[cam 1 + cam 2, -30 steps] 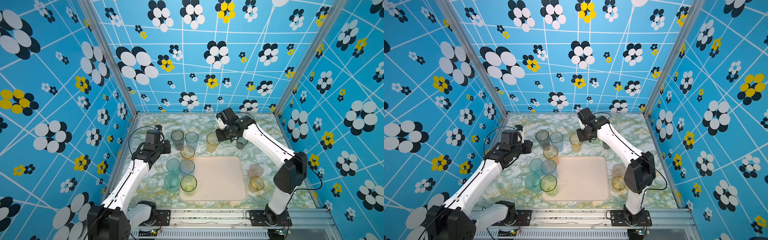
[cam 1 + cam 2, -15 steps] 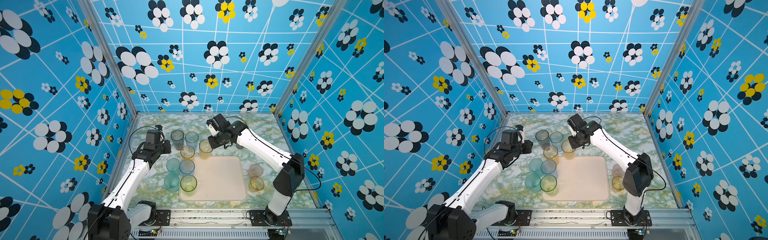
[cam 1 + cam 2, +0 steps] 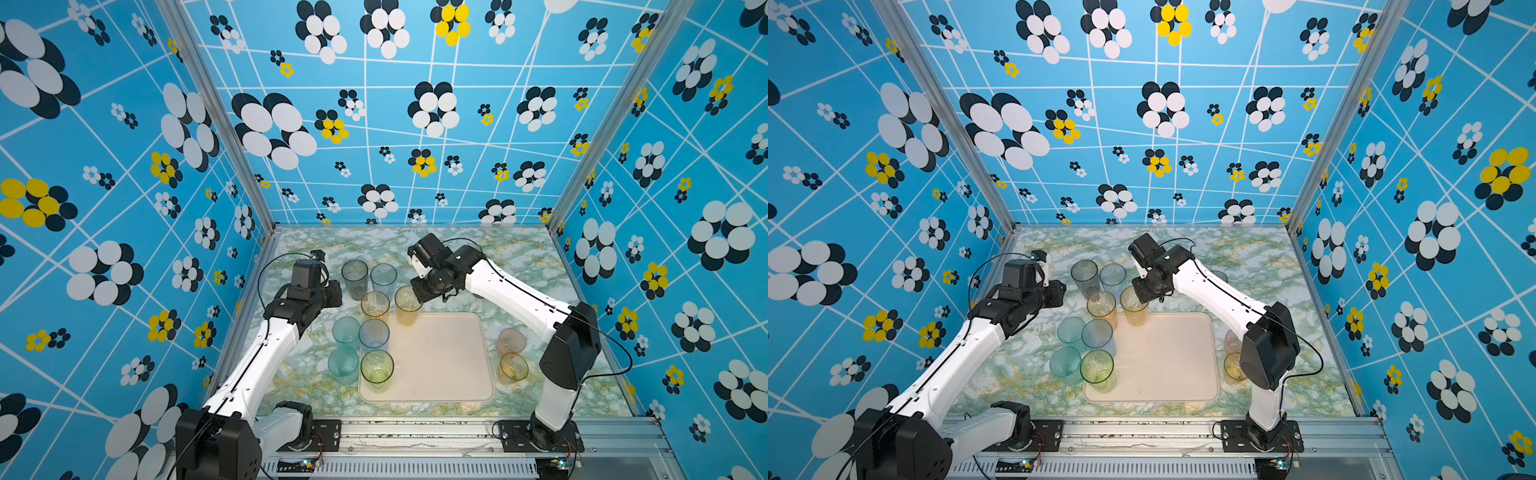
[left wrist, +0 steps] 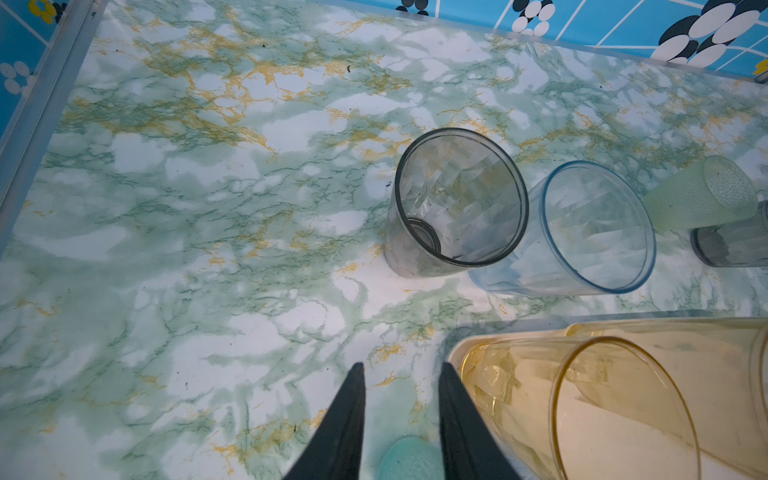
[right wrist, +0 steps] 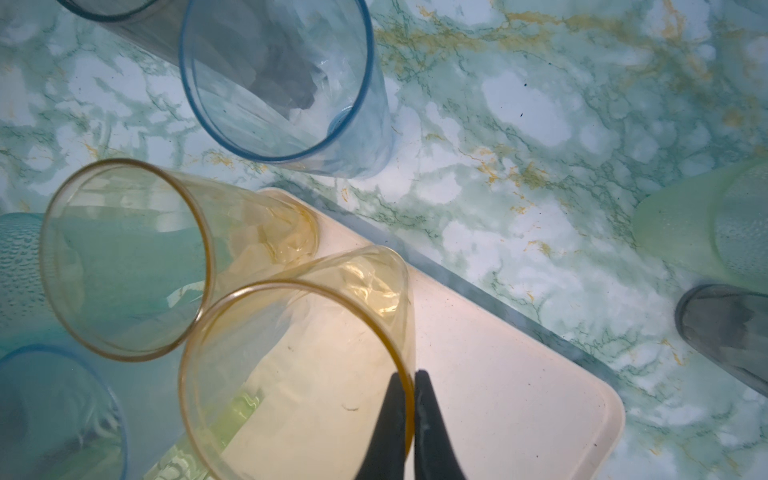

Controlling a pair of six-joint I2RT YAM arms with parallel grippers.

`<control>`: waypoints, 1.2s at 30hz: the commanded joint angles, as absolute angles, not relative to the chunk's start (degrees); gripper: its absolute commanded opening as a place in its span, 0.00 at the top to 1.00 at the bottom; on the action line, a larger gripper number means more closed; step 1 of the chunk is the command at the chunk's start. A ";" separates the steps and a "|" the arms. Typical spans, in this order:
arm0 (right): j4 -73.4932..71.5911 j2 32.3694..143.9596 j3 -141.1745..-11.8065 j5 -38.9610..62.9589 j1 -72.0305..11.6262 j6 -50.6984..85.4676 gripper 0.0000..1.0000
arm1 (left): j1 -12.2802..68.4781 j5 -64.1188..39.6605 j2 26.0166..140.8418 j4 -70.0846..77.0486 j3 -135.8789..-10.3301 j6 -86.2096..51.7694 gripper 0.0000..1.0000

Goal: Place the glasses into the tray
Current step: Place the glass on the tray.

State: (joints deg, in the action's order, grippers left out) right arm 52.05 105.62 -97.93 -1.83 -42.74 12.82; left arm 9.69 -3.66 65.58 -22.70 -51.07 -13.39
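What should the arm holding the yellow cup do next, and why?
Probably lower it a little, then open. The right gripper pinches the rim of the amber glass, which is over the far corner of the tray. Whether its base touches the tray yet, I cannot tell.

Bright, even light, soft shadows; wide-angle warp @ edges; wrist cams blurry up close, slight glare.

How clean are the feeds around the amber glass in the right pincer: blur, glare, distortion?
Right wrist view: the amber glass, pinched at its rim by the right pincer, looks stretched by the wide lens, with glints on its wall. Left wrist view: tall grey glass sharp, left pincer a dark silhouette. Both top views: even light, no glare.
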 commanded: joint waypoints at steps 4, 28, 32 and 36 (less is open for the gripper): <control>51.68 106.96 -96.77 -1.97 -43.15 13.97 0.93 | 9.05 -4.40 66.10 -24.24 -53.07 -12.13 0.68; 50.65 108.63 -96.95 -2.04 -43.15 14.02 0.90 | 9.05 -4.40 66.09 -24.61 -53.09 -11.77 0.67; 50.26 109.18 -96.94 -1.36 -43.11 14.32 0.91 | 9.05 -4.23 65.92 -24.79 -53.04 -11.60 0.67; 49.36 108.98 -96.86 -1.05 -43.14 14.69 0.90 | 9.05 -4.00 65.92 -24.96 -53.17 -11.51 0.67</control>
State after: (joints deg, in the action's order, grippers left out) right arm 50.13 108.07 -97.10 -1.76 -42.74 13.34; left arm 9.69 -3.68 65.58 -23.99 -51.59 -12.36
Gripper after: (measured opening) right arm 0.095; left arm 0.333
